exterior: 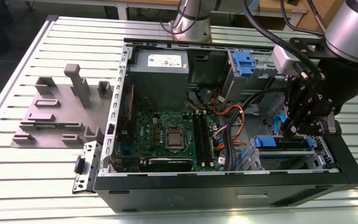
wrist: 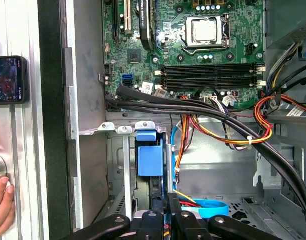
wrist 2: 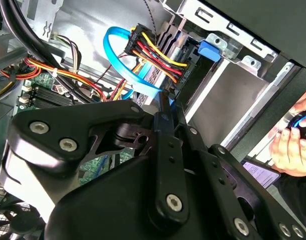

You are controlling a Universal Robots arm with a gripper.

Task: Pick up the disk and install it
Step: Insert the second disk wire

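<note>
The disk [exterior: 283, 142] stands on edge in the drive cage at the near corner of the open computer case, on the exterior view's right. Its blue rail and handle [wrist: 149, 159] face out of the bay in the first wrist view. My gripper [exterior: 300, 133] hangs straight over it. The fingers [wrist: 175, 205] are drawn close together at the cable plugs on the disk's end, and in the second wrist view the gripper [wrist 2: 165, 105] ends at the blue data cable's plug. The drive's flat body is hidden inside the cage.
A motherboard [exterior: 166, 135], a grey power supply [exterior: 160, 70] and cable bundles [wrist: 213, 117] fill the case. A blue data cable [wrist 2: 117, 55] loops beside the gripper. A second blue latch [exterior: 244, 63] sits in the upper bay. A grey fixture [exterior: 54, 112] stands outside the case. A person's hand [wrist 2: 290, 145] and a phone [wrist: 7, 80] lie beside the case.
</note>
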